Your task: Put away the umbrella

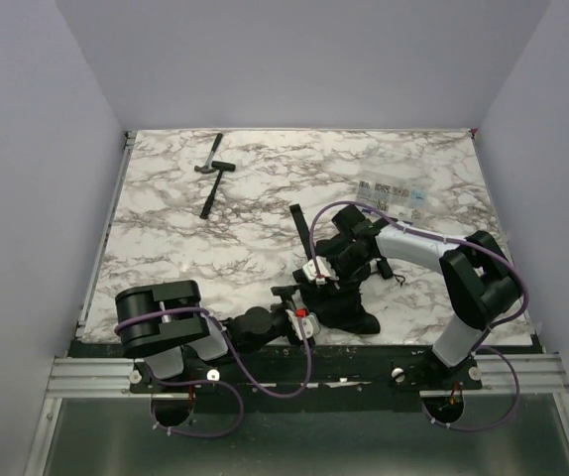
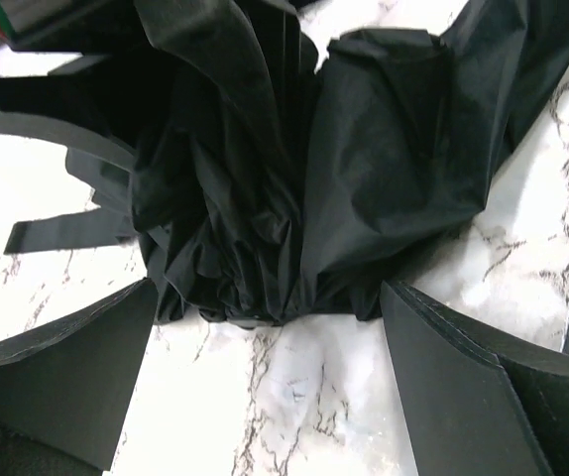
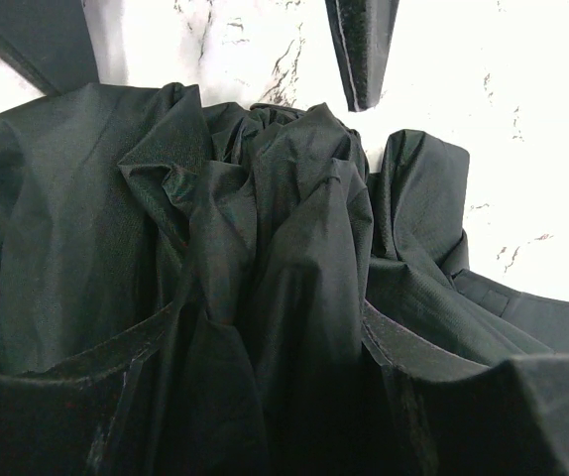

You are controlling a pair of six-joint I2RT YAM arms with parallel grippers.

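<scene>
Umbrella (image 1: 344, 302) lay collapsed and crumpled at lower centre of the tabletop (image 1: 265, 198). Right tool (image 3: 265, 367) pinched the canopy folds. Left tool (image 2: 270, 297) was spread wide, fabric just ahead and ungripped. Looked like mid-bundling; next move needed left to clamp the loose folds.

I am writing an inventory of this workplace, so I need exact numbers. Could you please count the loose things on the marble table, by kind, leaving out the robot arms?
umbrella: 1
hammer: 2
clear plastic packet: 1
Total: 4
</scene>
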